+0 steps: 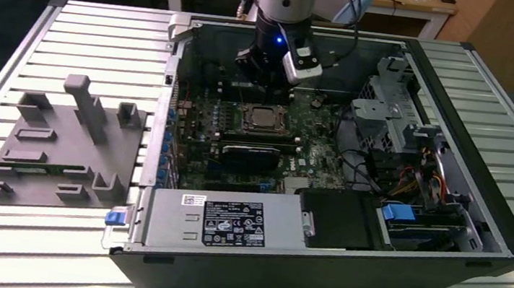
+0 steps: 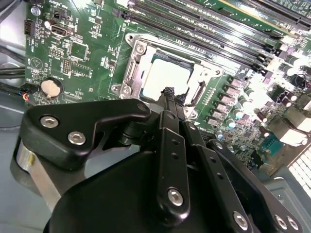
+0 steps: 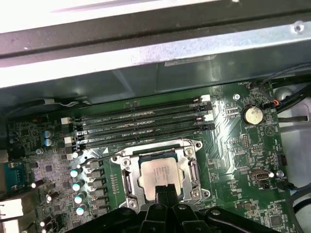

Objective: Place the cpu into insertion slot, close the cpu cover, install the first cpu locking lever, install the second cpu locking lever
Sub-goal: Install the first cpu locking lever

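The cpu (image 3: 163,174) lies flat in the insertion slot (image 3: 197,193), silver top up, near the middle of the green board inside the open computer case (image 1: 508,231). The cpu cover (image 3: 155,148) looks folded down around it, its window framing the chip. I cannot tell whether the thin locking levers along the frame are latched.

The fingers (image 3: 162,191) are pressed together and pinch nothing. In both wrist views their joined tips hang over one edge of the chip, just above the cover's rim; whether they touch it I cannot tell.

As I judge it, the step in hand is pressing on the cover or a lever with the closed tips. To do it well, the push should land on the metal frame rather than on the chip's top, go straight down, and stay clear of the memory slots (image 3: 141,124) on one side and the row of capacitors (image 3: 77,187) on another.

Farther out, the power supply (image 1: 228,221) carries a black printed label and a small white sticker, both too small to read. A grey moulded fixture (image 1: 54,143) sits beside the case on the slatted worktop (image 1: 105,32)
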Robot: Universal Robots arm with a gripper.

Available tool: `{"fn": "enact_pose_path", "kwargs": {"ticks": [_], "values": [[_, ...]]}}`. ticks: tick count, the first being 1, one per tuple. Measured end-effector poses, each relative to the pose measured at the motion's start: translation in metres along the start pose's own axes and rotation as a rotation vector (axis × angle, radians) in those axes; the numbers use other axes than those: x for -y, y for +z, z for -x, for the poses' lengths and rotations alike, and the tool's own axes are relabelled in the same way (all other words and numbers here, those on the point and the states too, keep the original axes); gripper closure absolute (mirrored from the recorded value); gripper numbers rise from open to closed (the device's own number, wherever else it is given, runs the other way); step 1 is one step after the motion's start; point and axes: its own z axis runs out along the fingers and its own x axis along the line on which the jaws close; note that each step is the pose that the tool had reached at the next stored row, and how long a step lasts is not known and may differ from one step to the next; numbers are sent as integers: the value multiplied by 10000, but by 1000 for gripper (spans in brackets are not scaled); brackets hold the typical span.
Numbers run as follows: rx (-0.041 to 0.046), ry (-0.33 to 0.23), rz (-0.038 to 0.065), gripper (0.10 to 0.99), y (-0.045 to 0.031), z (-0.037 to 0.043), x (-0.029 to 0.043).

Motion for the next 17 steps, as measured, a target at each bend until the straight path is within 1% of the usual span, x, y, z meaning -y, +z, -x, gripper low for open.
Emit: {"fn": "enact_pose_path", "kwargs": {"ticks": [4, 6, 10, 17], "values": [[-1, 0, -2, 980, -2, -5, 1], [-1, 0, -4, 980, -3, -37, 8], [13, -1, 3, 980, -5, -143, 28], [70, -2, 21, 980, -10, -335, 66]]}}
